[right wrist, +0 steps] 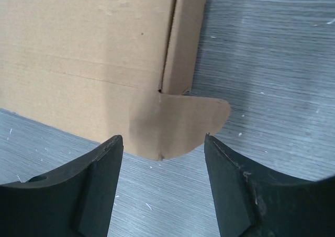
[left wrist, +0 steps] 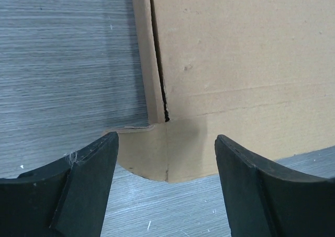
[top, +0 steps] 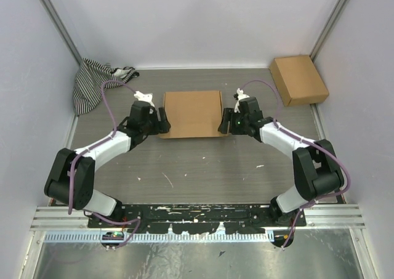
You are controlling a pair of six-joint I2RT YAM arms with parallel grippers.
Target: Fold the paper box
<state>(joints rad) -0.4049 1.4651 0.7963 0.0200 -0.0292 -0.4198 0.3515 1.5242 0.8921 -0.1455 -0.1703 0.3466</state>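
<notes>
The paper box (top: 192, 113) lies closed as a shallow brown cardboard rectangle in the middle of the table. My left gripper (top: 164, 121) is open at the box's near left corner, just short of it; in the left wrist view the corner and its rounded tab (left wrist: 152, 153) lie between and ahead of my fingers (left wrist: 84, 184). My right gripper (top: 225, 122) is open at the near right corner; the right wrist view shows that corner's rounded tab (right wrist: 193, 122) ahead of my fingers (right wrist: 241, 190). Neither gripper holds anything.
A smaller ready-made brown cardboard box (top: 298, 79) stands at the back right. A black-and-white striped cloth (top: 92, 82) lies bunched at the back left. Walls close in the table on three sides.
</notes>
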